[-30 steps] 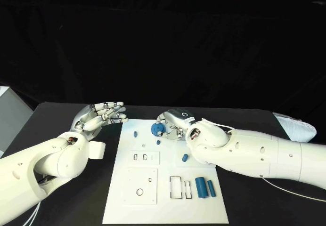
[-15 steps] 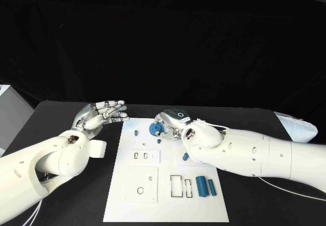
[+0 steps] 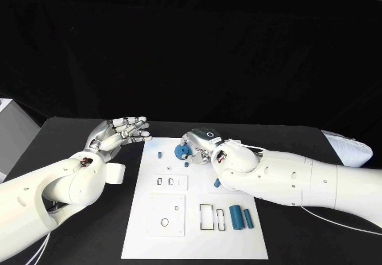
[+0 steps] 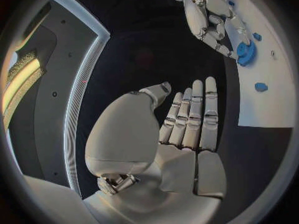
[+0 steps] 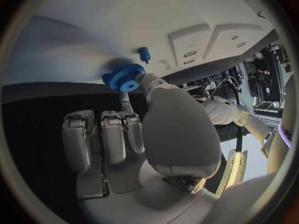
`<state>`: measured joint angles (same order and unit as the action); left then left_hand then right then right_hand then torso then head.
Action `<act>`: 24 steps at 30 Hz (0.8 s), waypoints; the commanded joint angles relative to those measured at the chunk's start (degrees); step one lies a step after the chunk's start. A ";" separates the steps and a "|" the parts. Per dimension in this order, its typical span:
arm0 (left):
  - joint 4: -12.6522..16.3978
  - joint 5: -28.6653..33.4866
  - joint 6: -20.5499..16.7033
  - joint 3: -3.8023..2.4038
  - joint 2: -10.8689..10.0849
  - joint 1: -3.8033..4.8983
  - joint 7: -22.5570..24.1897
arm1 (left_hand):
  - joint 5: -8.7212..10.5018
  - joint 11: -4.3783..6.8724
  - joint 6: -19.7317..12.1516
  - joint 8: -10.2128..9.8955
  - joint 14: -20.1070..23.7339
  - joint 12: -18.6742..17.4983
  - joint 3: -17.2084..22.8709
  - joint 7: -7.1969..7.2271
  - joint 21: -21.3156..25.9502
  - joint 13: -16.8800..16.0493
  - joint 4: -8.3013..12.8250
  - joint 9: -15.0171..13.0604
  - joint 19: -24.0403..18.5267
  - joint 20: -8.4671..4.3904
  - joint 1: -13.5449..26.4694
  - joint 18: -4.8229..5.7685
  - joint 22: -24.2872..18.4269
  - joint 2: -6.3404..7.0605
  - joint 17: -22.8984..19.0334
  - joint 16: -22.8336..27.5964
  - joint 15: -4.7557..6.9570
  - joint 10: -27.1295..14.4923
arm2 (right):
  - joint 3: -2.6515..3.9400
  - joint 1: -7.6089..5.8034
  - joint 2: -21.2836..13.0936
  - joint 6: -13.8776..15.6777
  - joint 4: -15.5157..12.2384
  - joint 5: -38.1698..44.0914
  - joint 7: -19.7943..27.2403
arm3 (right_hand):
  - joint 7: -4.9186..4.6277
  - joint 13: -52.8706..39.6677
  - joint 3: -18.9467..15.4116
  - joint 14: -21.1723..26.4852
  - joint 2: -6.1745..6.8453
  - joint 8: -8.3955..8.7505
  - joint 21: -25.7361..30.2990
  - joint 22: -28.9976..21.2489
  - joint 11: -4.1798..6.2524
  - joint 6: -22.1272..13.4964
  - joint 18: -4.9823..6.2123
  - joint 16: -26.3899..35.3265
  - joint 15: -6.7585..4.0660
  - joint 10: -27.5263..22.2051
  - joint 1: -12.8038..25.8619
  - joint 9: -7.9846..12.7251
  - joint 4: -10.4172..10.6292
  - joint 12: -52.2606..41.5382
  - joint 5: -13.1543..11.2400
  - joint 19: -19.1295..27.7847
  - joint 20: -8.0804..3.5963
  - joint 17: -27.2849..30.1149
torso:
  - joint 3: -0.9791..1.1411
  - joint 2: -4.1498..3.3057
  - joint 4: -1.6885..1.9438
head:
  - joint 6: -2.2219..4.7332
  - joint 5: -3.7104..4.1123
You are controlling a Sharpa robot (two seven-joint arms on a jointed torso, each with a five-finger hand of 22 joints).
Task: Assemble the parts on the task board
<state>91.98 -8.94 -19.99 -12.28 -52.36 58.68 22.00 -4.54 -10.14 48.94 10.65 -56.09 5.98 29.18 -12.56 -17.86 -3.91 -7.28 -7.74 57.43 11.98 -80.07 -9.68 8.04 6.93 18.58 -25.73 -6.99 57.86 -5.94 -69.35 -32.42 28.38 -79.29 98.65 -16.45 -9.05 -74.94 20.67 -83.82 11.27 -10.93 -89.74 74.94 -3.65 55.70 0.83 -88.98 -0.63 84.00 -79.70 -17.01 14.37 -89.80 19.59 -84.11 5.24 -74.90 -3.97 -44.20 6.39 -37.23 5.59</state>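
The blue gear [image 3: 183, 149] sits near the far end of the white task board [image 3: 191, 243], and the right hand [image 3: 205, 144] has it: in the right wrist view the thumb and a fingertip are pinched on the toothed wheel [image 5: 124, 78], holding it right at the board's surface. The remaining fingers [image 5: 102, 137] of that hand are folded down in a row beside the palm, away from the gear. The left wrist view catches the same grasp from the other side, the gear [image 4: 245, 53] at the tips of the right hand's fingers [image 4: 215, 20].

Just beside the gear a small blue peg [image 5: 144, 54] stands on the board, and another little blue piece [image 3: 158, 156] lies to the left of the gear near the board's edge. A further blue part [image 3: 216, 183] rests mid-board, close under the right forearm. Down toward the near end, two blue cylinders [image 3: 240, 217] lie side by side next to a pair of narrow rectangular slots [image 3: 212, 217]. Two raised white plates [image 3: 165, 216] with cut-outs sit on the left half of the board.

Out on the black bench [image 3: 88, 243], the left hand [image 3: 121, 134] hovers off the board's far left corner, palm down, fingers [image 4: 193, 112] straight and together, grasping nothing.
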 commanded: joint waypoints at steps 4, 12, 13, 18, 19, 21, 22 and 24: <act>0.13 -0.26 1.01 -0.05 0.09 0.02 0.32 | 0.25 -0.21 0.23 -0.04 0.32 -0.37 0.31 -1.34 -0.18 0.07 0.09 0.06 -0.32 0.09 0.13 -0.53 0.10 0.44 0.10 -0.25 0.12 0.27 | -0.08 0.07 0.44 -1.30 0.41 0.87 0.21 | 1.19 -15.06 0.38 -5.54 0.04 -0.91 -0.26 15.06 0.45 1.63 -0.83 -0.21 -0.40 6.00 -0.28 -0.46 -0.15 -0.20 -0.33 -5.89 -0.32 -12.38 | -0.03 0.00 -0.05 | -0.19 -0.15; 0.14 -0.31 1.02 -0.05 0.12 0.02 0.31 | 0.25 -0.21 0.23 -0.04 0.32 -0.37 0.31 -1.34 -0.18 0.07 0.09 0.06 -0.32 0.09 0.13 -0.53 0.10 0.44 0.10 -0.25 0.12 0.27 | -0.13 0.10 1.05 -1.55 1.11 0.87 0.09 | 1.08 -15.04 0.56 -5.52 0.26 -0.77 -0.26 15.06 0.39 1.35 -0.83 -0.18 -0.36 5.98 0.03 -0.39 -0.17 -0.18 -0.74 -5.89 -0.31 -12.28 | -0.02 -0.01 0.02 | -0.40 -0.20; 0.14 -0.31 1.02 -0.05 0.11 0.02 0.31 | 0.25 -0.21 0.23 -0.04 0.32 -0.37 0.31 -1.34 -0.18 0.07 0.09 0.06 -0.32 0.09 0.13 -0.53 0.10 0.44 0.10 -0.25 0.12 0.27 | -0.14 0.10 1.12 -1.62 1.23 0.87 0.09 | 1.04 -14.91 0.62 -5.52 0.33 -0.69 -0.26 15.06 0.35 1.21 -0.83 -0.18 -0.33 5.85 0.16 -0.36 -0.17 -0.05 -0.85 -5.89 -0.29 -12.30 | -0.03 0.01 0.02 | -0.47 -0.17; 0.13 -0.32 1.02 -0.05 0.10 0.02 0.29 | 0.25 -0.21 0.23 -0.04 0.32 -0.37 0.31 -1.34 -0.18 0.07 0.09 0.06 -0.32 0.09 0.13 -0.53 0.10 0.44 0.10 -0.25 0.12 0.27 | -0.15 0.10 1.37 -1.89 1.71 0.68 0.30 | 0.76 -14.46 0.82 -5.49 0.77 -0.29 -0.26 15.06 0.12 0.47 -0.83 -0.13 -0.12 5.39 0.92 -0.16 -0.03 0.40 -1.10 -5.89 -0.15 -12.15 | -0.04 -0.02 0.01 | -0.46 -0.12; 0.13 -0.32 1.01 -0.05 0.10 0.02 0.28 | 0.25 -0.21 0.23 -0.04 0.32 -0.37 0.31 -1.34 -0.18 0.07 0.09 0.06 -0.32 0.09 0.13 -0.53 0.10 0.44 0.10 -0.25 0.12 0.27 | -0.15 0.10 1.41 -1.92 1.77 0.60 0.37 | 0.59 -14.31 0.87 -5.48 0.95 0.00 -0.26 15.06 -0.02 -0.02 -0.83 -0.12 0.00 5.23 1.24 -0.03 0.06 0.55 -1.13 -5.89 -0.06 -12.12 | -0.02 -0.02 -0.03 | -0.49 -0.16; 0.12 -0.32 1.01 -0.05 0.10 0.02 0.27 | 0.25 -0.21 0.23 -0.04 0.32 -0.37 0.31 -1.34 -0.18 0.07 0.09 0.06 -0.32 0.09 0.13 -0.53 0.10 0.44 0.10 -0.25 0.12 0.27 | -0.15 0.10 1.49 -2.08 1.90 0.39 0.55 | 0.29 -14.02 0.88 -5.47 1.31 0.49 -0.26 15.06 -0.29 -0.83 -0.83 -0.11 0.24 4.93 1.90 0.20 0.27 0.85 -1.16 -5.89 0.13 -12.11 | 0.01 0.00 -0.07 | -0.54 -0.20; 0.12 -0.32 1.01 -0.05 0.10 0.02 0.27 | 0.25 -0.21 0.23 -0.04 0.32 -0.37 0.31 -1.34 -0.18 0.07 0.09 0.06 -0.32 0.09 0.13 -0.53 0.10 0.44 0.10 -0.25 0.12 0.27 | -0.16 0.10 1.50 -2.23 1.94 0.29 0.63 | 0.09 -13.80 0.70 -5.47 1.68 0.86 -0.26 15.06 -0.48 -1.41 -0.83 -0.10 0.43 4.69 2.51 0.37 0.49 1.08 -1.21 -5.89 0.30 -12.09 | 0.01 0.00 -0.08 | -0.55 -0.20; 0.11 -0.32 0.95 -0.05 0.11 0.02 0.29 | 0.25 -0.21 0.23 -0.04 0.32 -0.37 0.31 -1.34 -0.18 0.07 0.09 0.06 -0.32 0.09 0.13 -0.53 0.10 0.44 0.10 -0.25 0.12 0.27 | -0.16 0.10 1.54 -2.71 2.07 0.01 0.84 | -0.07 -13.58 0.20 -5.48 2.06 1.20 -0.26 15.06 -0.67 -1.91 -0.83 -0.11 0.62 4.45 3.57 0.53 1.00 1.30 -1.45 -5.89 0.51 -12.15 | 0.00 -0.01 -0.08 | -0.54 -0.18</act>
<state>91.99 -8.99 -19.94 -12.28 -52.37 58.68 21.97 -4.54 -10.14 48.94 10.65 -56.09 5.98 29.18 -12.56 -17.86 -3.91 -7.28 -7.75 57.43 11.99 -80.07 -9.69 8.08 6.93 18.62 -25.70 -6.99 57.86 -6.05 -69.33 -30.94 27.40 -77.27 98.68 -16.35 -8.96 -74.91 21.19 -84.11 13.23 -10.05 -89.74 74.92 -4.02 54.24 0.83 -88.98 -0.34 84.04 -76.81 -17.03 15.14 -88.69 18.46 -84.04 5.31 -74.94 -3.98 -44.21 6.35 -37.75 5.43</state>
